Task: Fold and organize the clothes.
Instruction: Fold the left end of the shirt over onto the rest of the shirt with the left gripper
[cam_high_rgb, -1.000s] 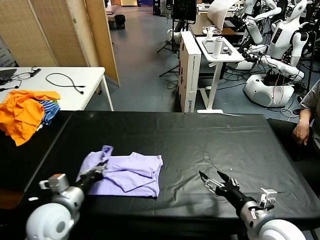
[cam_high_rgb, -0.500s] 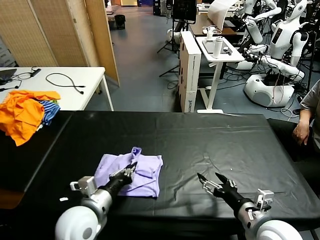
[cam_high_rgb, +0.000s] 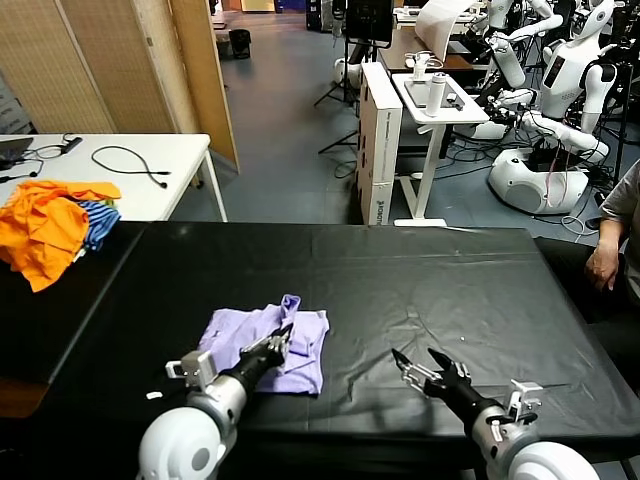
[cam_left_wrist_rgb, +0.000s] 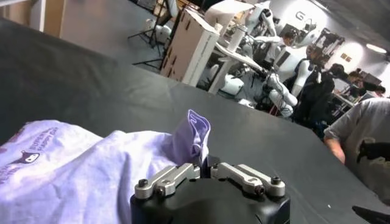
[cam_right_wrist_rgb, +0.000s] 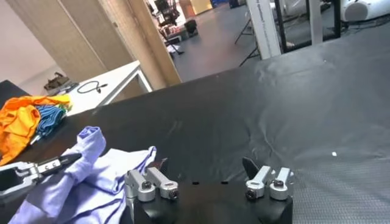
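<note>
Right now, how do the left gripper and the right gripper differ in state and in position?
The left gripper is shut on a raised fold of the lavender T-shirt; the right gripper is open and holds nothing. The left gripper is over the shirt, carrying the fold across it; the right gripper hovers over bare black table, apart from the shirt. Both are low over the table's near side, pointing forward.

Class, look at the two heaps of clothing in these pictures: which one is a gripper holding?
The lavender T-shirt on the black table: the left gripper is shut on its raised fold. The orange clothes lie untouched, far left.
</note>
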